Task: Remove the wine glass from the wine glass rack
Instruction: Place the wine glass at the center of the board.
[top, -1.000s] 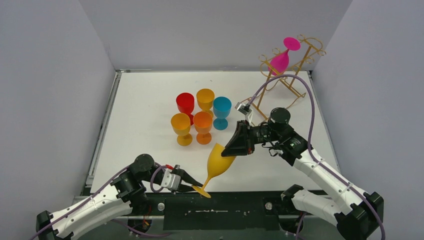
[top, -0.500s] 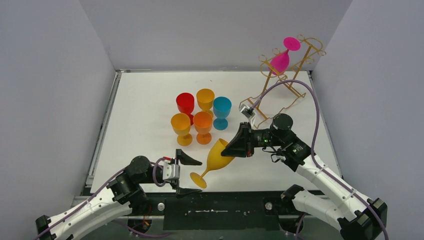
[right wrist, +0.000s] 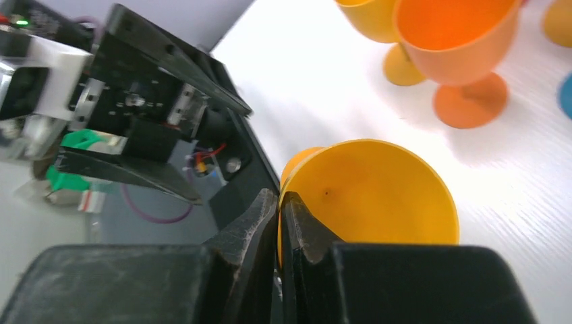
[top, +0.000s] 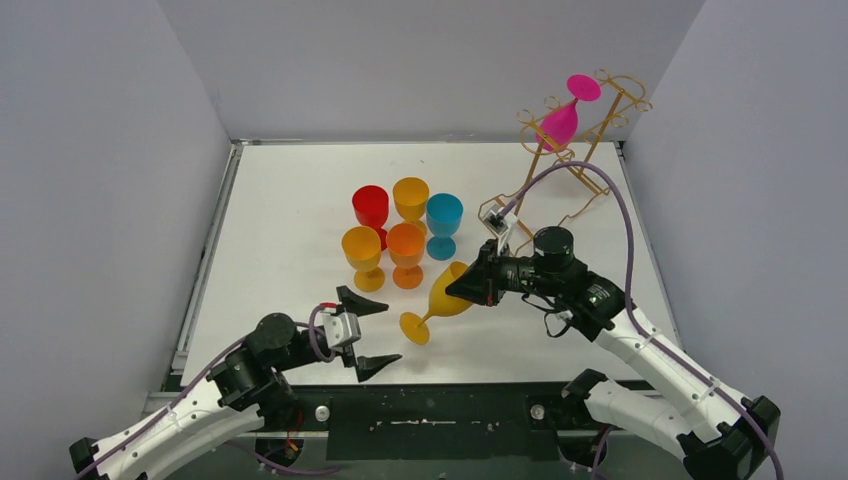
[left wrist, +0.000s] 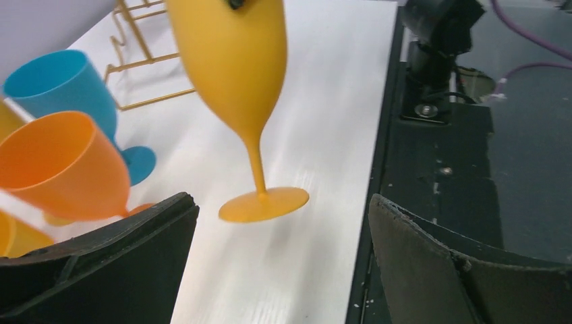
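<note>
Finding: the right hand (top: 462, 290) is clenched on the rim of a matte yellow wine glass (top: 443, 302). The glass is tilted, its foot low over the white tabletop (top: 290, 210), well apart from the gold wire wine glass rack (top: 527, 183) at the far right corner. The left hand (top: 390, 331) is released, jaws wide, beside the foot without contact. A pink wine glass (top: 560, 122) hangs inverted on the rack.

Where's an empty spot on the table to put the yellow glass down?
Bare table lies left of the five cups, and behind them toward the rack. It is crowded in the middle, where the cups stand close to the yellow glass.
</note>
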`<action>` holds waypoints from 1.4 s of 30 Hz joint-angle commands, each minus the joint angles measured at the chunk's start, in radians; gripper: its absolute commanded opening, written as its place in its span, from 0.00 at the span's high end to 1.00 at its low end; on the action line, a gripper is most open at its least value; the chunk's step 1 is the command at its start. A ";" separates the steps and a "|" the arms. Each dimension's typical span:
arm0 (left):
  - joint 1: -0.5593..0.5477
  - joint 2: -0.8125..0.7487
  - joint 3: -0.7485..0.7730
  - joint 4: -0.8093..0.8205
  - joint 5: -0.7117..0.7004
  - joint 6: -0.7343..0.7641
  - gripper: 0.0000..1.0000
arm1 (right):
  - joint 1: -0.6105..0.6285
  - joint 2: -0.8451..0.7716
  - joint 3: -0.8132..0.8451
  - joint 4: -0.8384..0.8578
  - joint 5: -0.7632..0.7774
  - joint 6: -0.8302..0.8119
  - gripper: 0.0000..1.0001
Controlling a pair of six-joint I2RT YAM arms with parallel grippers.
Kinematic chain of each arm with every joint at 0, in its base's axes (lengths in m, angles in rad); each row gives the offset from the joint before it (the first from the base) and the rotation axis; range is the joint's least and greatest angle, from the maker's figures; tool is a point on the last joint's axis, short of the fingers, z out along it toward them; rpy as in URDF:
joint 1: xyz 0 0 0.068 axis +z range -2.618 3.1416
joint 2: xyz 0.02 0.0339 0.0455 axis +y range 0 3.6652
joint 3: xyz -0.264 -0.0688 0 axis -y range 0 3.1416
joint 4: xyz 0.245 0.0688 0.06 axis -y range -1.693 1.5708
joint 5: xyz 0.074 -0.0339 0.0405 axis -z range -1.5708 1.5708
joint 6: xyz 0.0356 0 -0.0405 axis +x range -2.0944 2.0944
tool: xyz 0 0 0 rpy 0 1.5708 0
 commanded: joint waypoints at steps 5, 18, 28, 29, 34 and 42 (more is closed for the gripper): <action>0.035 -0.121 0.094 -0.057 -0.426 -0.157 0.03 | 0.114 0.007 0.087 -0.172 0.462 -0.125 1.00; 0.067 -0.042 0.286 -0.410 -1.022 -0.352 0.03 | 0.428 0.303 0.254 -0.212 1.138 -0.240 1.00; 0.262 0.048 0.301 -0.442 -1.047 -0.410 0.03 | 0.242 0.448 0.340 -0.146 0.891 -0.207 1.00; 0.292 0.059 0.298 -0.434 -1.037 -0.409 0.03 | 0.241 0.461 0.348 -0.144 0.888 -0.207 1.00; 0.483 0.154 0.290 -0.380 -0.872 -0.401 0.03 | 0.242 0.542 0.411 -0.197 0.925 -0.210 1.00; 0.878 0.188 0.265 -0.277 -0.533 -0.412 0.03 | 0.241 0.574 0.419 -0.191 0.967 -0.212 1.00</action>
